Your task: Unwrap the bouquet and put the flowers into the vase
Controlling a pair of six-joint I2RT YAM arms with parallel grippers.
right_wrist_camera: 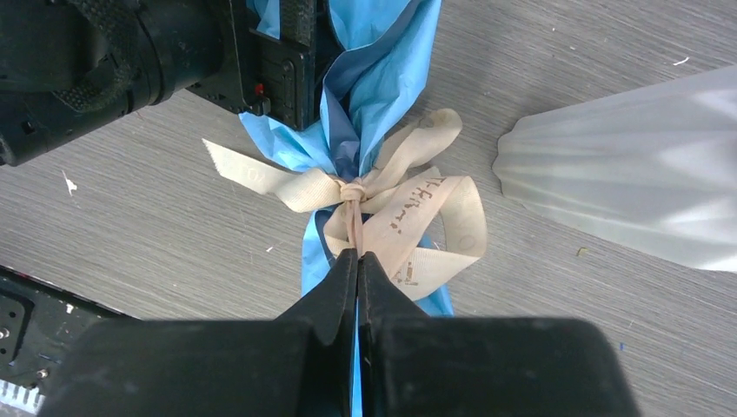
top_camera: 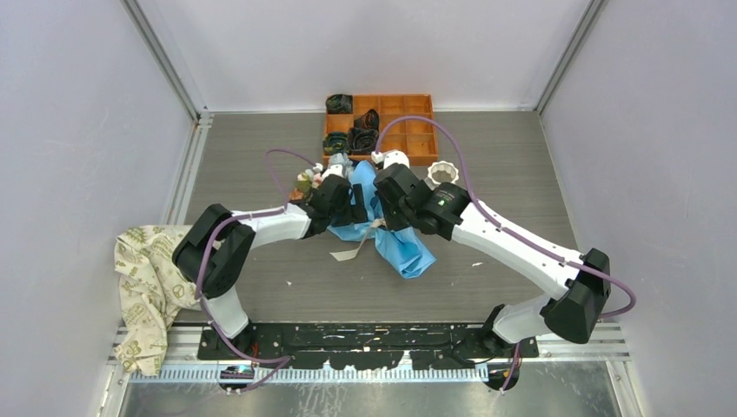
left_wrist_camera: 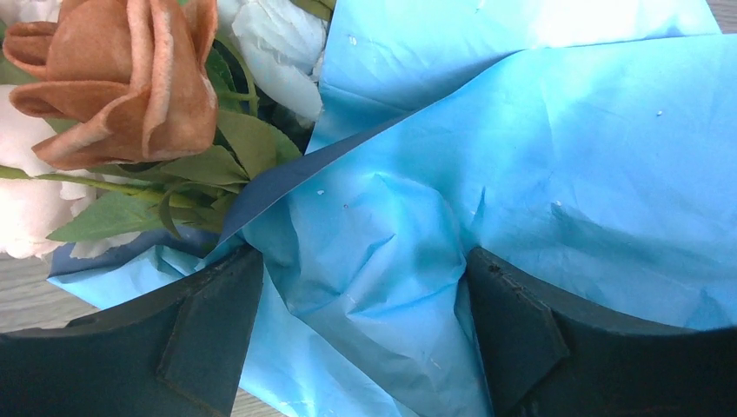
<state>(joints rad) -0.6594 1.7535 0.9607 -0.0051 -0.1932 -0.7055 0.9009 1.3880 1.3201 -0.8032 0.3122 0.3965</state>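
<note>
Where the two arms meet at mid-surface, I log the bouquet (top_camera: 374,221): it lies on its side on the grey surface (top_camera: 261,156), blooms toward the left rear, the wrap's tail toward the near right.

- Paper (left_wrist_camera: 521,174): blue, creased, wrapped round the stems. One dark-blue fold edge shows beside the leaves.
- Flowers (left_wrist_camera: 130,78): one orange bloom and several white ones on green stems with leaves, poking out of the paper's open end.
- Ribbon (right_wrist_camera: 417,217): beige, printed, knotted with loops round the narrow waist of the paper.
- Left claw (left_wrist_camera: 365,304): spread wide, one finger on each side of the bulging paper, just below the flowers. I cannot tell whether the fingers press it.
- Right claw (right_wrist_camera: 356,261): closed tight, pinching a thin strand of ribbon that runs straight from the knot into its tips.
- Vase (top_camera: 443,174): white, ribbed, upright, just right of the bouquet and apart from both claws.
- Tray (top_camera: 417,139): orange, in compartments, behind the vase.
- Bag (top_camera: 148,278): cream printed cloth, at the left edge.
</note>
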